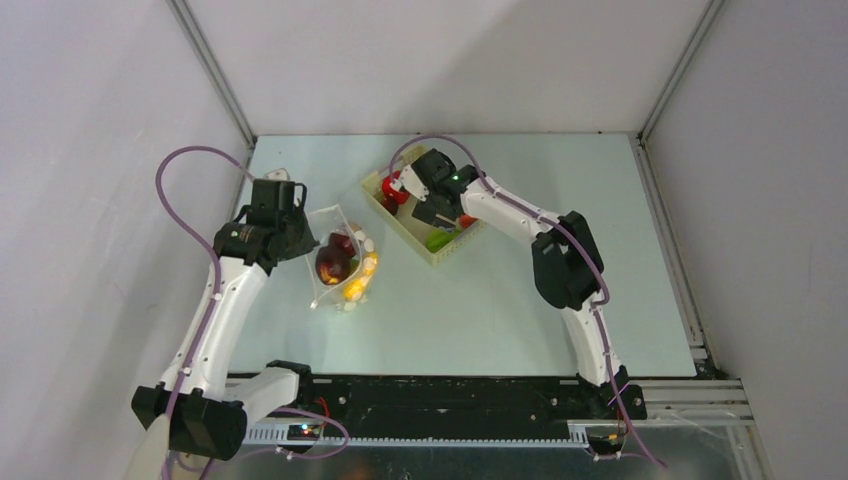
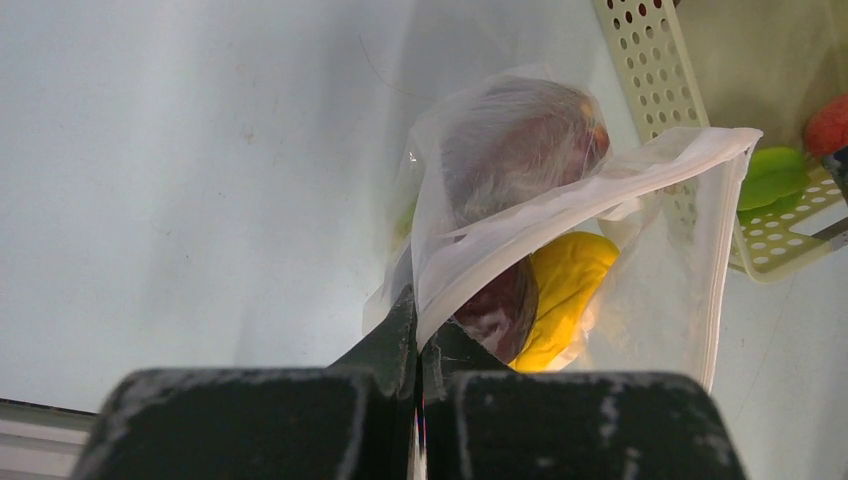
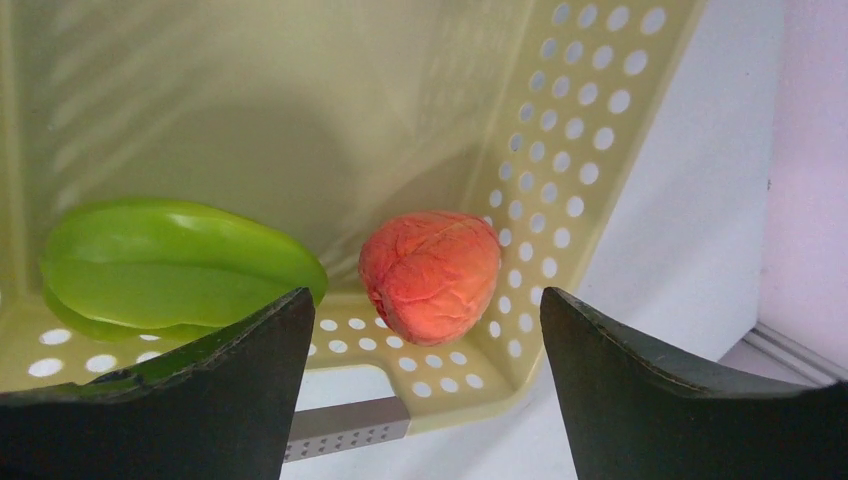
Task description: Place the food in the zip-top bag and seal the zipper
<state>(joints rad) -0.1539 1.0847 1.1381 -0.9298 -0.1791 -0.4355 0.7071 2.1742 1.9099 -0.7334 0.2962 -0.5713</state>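
Observation:
The clear zip-top bag [image 1: 341, 262] lies left of centre and holds a dark purple piece [image 1: 333, 262] and yellow and orange pieces [image 1: 358, 287]. My left gripper [image 1: 305, 226] is shut on the bag's mouth edge. In the left wrist view the gripper [image 2: 420, 325] pinches the rim of the bag [image 2: 640, 170], with the purple piece [image 2: 510, 140] and a yellow piece [image 2: 565, 290] inside. My right gripper [image 1: 408, 194] is open over the basket. In its wrist view the gripper [image 3: 425, 300] stands open around a red-orange piece [image 3: 432, 275], apart from it. A green piece [image 3: 170, 265] lies to the left.
The pale yellow perforated basket [image 1: 392, 215] stands at the back centre with red [image 1: 393, 190] and green [image 1: 440, 240] pieces in it. It also shows in the left wrist view [image 2: 650, 60]. Grey walls enclose the table on three sides.

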